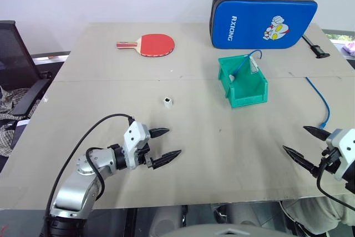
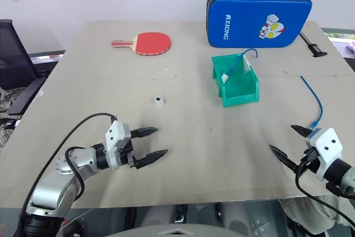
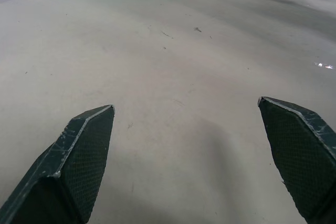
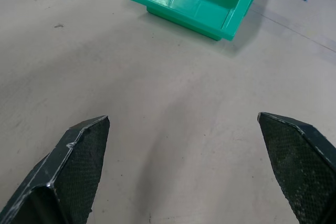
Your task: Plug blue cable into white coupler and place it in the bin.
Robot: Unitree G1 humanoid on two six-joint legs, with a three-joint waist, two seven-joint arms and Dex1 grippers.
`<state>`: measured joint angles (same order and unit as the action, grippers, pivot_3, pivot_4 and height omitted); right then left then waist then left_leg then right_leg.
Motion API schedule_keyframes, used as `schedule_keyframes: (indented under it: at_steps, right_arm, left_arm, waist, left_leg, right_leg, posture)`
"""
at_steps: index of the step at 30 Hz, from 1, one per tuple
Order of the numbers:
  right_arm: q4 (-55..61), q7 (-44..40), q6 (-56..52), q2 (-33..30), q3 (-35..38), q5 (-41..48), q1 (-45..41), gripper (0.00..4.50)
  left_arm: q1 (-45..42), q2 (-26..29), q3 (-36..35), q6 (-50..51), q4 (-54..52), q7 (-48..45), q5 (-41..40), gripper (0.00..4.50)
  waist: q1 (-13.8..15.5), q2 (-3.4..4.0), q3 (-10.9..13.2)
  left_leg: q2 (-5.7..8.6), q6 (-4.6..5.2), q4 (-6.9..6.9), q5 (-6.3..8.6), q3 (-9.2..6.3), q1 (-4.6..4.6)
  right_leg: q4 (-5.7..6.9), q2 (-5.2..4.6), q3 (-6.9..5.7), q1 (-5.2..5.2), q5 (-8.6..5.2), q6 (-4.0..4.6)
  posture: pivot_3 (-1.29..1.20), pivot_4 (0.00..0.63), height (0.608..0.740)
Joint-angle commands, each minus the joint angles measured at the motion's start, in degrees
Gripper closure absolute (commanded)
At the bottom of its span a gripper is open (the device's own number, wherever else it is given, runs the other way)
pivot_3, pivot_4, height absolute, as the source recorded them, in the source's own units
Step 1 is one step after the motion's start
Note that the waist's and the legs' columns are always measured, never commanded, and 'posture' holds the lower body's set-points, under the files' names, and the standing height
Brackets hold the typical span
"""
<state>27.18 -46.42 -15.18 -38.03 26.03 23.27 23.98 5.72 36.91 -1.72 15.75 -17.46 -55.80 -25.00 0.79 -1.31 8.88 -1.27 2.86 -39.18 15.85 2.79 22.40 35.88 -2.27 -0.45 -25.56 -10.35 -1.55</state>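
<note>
Left eye view showed the left tool (image 1: 164, 145) low over the tabletop (image 1: 222, 137), its two black fingers spread wide and holding nothing. Just beyond it sat the white coupler (image 1: 168, 101), alone on the bare surface, with a red paddle (image 1: 148, 44) farther back. Toward the right stood the bin (image 1: 242, 81), already containing a short blue cord with a clear-looking piece, in front of a big blue padded case (image 1: 262, 19). The blue cable (image 1: 323, 101) ran down the tabletop to the right of the bin, its plug end near the right tool (image 1: 305, 140), which was also wide open and empty, touching nothing.

Risks, as I judged them: the coupler is tiny and light, so a closing finger could flick it away; the limp cable could twist, leaving the plug misaligned with the socket.
</note>
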Motion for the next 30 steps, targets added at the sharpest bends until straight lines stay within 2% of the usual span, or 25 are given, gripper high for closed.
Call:
schedule_keyframes:
  at_steps: [1,8,13,16,18,19,21,23,26,27,30]
  right_arm:
    - [3.3,0.7,-0.7,-0.6,3.5,1.5,0.8,0.04]
    - [9.4,4.4,-6.5,0.0,7.6,4.7,2.8,0.04]
    - [8.2,2.3,-6.3,-2.6,11.1,3.6,4.3,0.04]
    - [0.4,-5.4,-0.8,-14.9,10.7,-6.6,5.5,0.04]
    - [-4.5,-10.0,2.7,-21.3,9.6,-9.3,4.2,0.04]
    - [-7.4,-11.6,4.5,-24.4,8.2,-10.4,2.1,0.04]
    - [-17.5,-15.1,12.1,-32.4,0.5,-15.1,-5.7,0.04]
    - [-26.7,-18.6,19.2,-36.9,-8.2,-19.1,-14.4,0.04]
    - [-40.2,-23.1,27.9,-35.5,-21.9,-25.9,-33.1,0.73]
    - [-44.7,-23.7,30.7,-34.2,-25.6,-28.9,-39.0,1.18]
    - [-55.3,-25.9,38.2,-32.1,-33.4,-35.3,-50.6,1.18]
  left_arm:
    - [-0.8,-0.5,-1.0,1.0,-3.8,1.3,-2.3,0.0]
    - [-4.8,-5.0,0.4,8.7,-8.1,7.3,-7.0,0.0]
    - [-5.5,-5.5,4.0,9.3,-10.3,6.1,-6.8,0.0]
    - [-6.6,-3.3,7.4,5.8,-9.4,1.2,-4.0,0.0]
    - [-7.8,-2.9,8.0,5.9,-9.1,0.4,-4.2,0.0]
    - [-8.7,-2.5,8.1,5.8,-8.4,-0.5,-4.3,0.0]
    - [-11.3,-1.6,8.8,4.4,-5.9,-3.6,-3.6,0.0]
    - [-13.0,-1.3,9.4,4.0,-4.1,-5.4,-3.5,0.0]
    - [-14.2,-1.2,9.8,3.9,-3.6,-6.7,-3.8,0.0]
    - [-14.4,-1.3,9.8,4.0,-3.5,-6.8,-3.8,0.0]
    - [-14.7,-1.5,9.9,4.3,-3.5,-6.6,-3.9,0.0]
  waist:
    - [0.0,0.0,0.0]
    - [0.0,0.03,0.0]
    - [0.0,0.05,0.0]
    - [0.0,0.09,0.0]
    - [0.0,0.03,0.0]
    - [0.0,0.02,0.0]
    - [-0.4,0.09,0.0]
    - [-0.6,0.12,0.2]
    - [-1.0,-0.02,0.2]
    - [-1.1,0.01,0.2]
    - [-1.3,0.07,0.3]
  left_leg:
    - [0.0,0.0,0.0,0.0,0.0,0.0]
    - [0.01,0.0,-0.03,0.0,-0.02,0.02]
    - [0.02,0.0,-0.03,0.0,0.01,0.01]
    - [0.06,0.0,-0.03,0.0,0.08,-0.02]
    - [0.09,0.01,-0.07,0.0,0.14,-0.03]
    - [0.09,0.01,-0.1,0.0,0.12,-0.03]
    - [0.08,0.01,-0.11,0.0,0.12,-0.1]
    - [0.08,0.01,-0.09,-0.01,0.27,-0.26]
    - [0.06,0.01,-0.01,-0.01,0.18,-0.54]
    - [0.06,0.01,0.0,0.0,0.19,-0.53]
    - [0.08,0.01,0.1,0.0,0.15,-0.45]
  right_leg:
    - [0.0,0.0,0.0,0.0,0.0,0.0]
    - [0.0,-0.02,-0.01,0.02,0.01,-0.01]
    - [0.0,0.03,0.03,0.02,0.0,-0.01]
    - [0.0,0.03,0.1,0.03,0.0,-0.01]
    - [-0.04,0.03,0.18,0.03,0.0,0.0]
    - [-0.04,0.04,0.18,0.03,0.0,0.0]
    - [-0.02,0.11,0.2,0.08,0.0,0.0]
    - [-0.02,0.12,0.33,0.12,0.0,0.0]
    - [-0.03,0.29,0.33,0.36,0.0,0.01]
    - [-0.03,0.32,0.35,0.38,0.0,0.01]
    - [-0.05,0.35,0.36,0.31,0.0,0.03]
  posture:
    - [0.0,0.15,0.731]
    - [0.0,0.15,0.731]
    - [0.0,0.15,0.731]
    - [0.0,0.15,0.731]
    - [0.0,0.15,0.731]
    - [0.0,0.15,0.731]
    - [0.0,0.15,0.731]
    - [0.0,0.15,0.731]
    - [0.0,0.15,0.731]
    - [0.0,0.15,0.731]
    - [0.0,0.15,0.731]
